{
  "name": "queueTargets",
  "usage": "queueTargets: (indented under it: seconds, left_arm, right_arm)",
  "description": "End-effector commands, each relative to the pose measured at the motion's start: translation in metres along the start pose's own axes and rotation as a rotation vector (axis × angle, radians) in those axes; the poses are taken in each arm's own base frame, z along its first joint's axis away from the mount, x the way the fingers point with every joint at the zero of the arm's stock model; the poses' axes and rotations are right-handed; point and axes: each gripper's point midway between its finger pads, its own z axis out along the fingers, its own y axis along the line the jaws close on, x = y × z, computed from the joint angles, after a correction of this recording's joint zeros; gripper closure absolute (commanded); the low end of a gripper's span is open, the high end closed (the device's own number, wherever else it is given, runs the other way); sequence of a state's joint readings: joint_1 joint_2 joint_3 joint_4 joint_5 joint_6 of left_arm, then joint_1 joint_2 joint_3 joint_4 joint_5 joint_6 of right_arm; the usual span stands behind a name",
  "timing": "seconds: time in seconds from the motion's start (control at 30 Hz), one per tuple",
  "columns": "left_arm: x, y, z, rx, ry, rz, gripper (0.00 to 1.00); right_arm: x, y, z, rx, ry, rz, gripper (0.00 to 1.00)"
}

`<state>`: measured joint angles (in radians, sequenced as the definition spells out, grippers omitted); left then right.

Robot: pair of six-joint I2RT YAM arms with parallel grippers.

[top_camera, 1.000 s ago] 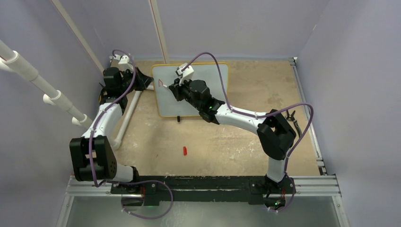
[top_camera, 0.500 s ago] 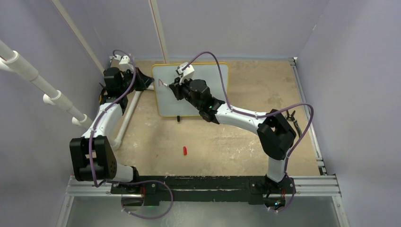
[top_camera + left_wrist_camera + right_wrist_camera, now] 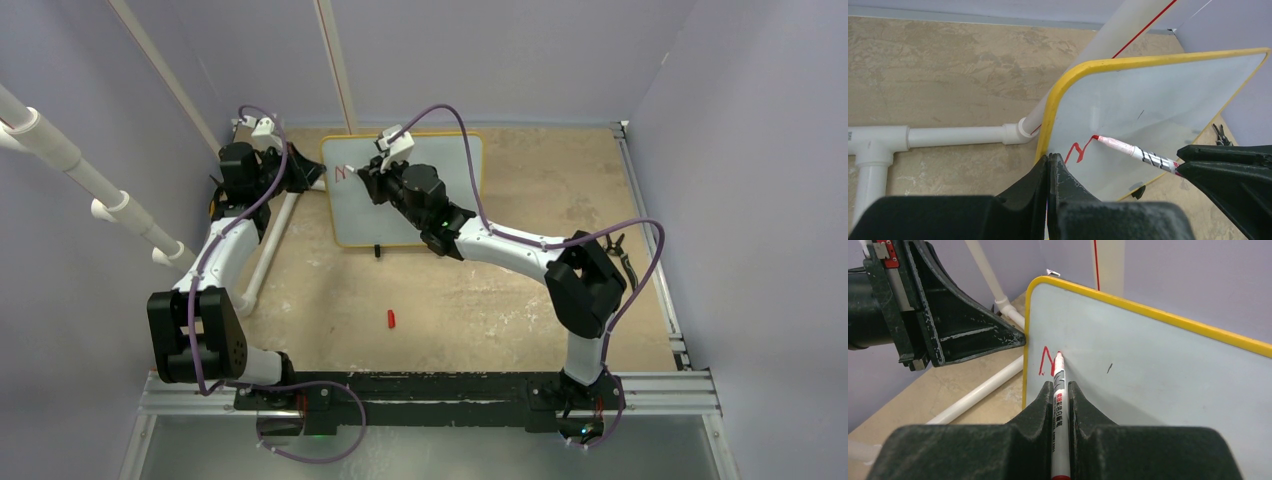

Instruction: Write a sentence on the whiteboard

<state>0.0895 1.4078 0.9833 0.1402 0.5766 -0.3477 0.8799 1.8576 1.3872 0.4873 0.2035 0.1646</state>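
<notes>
I am clamping my right gripper (image 3: 1060, 390) on the marker (image 3: 1058, 410), with the barrel lying along the groove between the jaws so the tip points straight ahead and cannot twist as I draw. The tip is touching the whiteboard (image 3: 1173, 370) near its upper left corner, which is where a first line should begin. The sentence (image 3: 1045, 360) is only starting: one red zigzag, probably most of a first letter, is sitting just beside the yellow frame.

My left gripper (image 3: 1048, 161) is closed, jaws pressed together, and its tips are resting against the board's left edge. I judge that it is bracing the board so that it does not slide or tip under the marker's push. It is not pinching any of the frame. The board is standing tilted at the far side of the table (image 3: 500, 300), next to a white pipe (image 3: 948, 136).

Counting: one board, one marker, one red mark, one dark speck (image 3: 1109, 368) on the white, two grippers, and one small red piece (image 3: 391, 319), likely the cap, lying well apart on the table.
</notes>
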Motion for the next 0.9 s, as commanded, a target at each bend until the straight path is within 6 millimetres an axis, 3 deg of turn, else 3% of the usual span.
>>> queueTargets:
  seconds: [0.0,0.87]
  left_arm:
    - [-0.004,-0.004,0.0,0.025,-0.014,0.02,1.0]
    - [-0.004,-0.004,0.0,0.028,-0.015,0.02,1.0]
  right_arm:
    - [-0.059,-0.006,-0.002,0.045,-0.14,0.014,1.0]
    - [-0.022,-0.016,-0.016,0.064,-0.074,0.019,1.0]
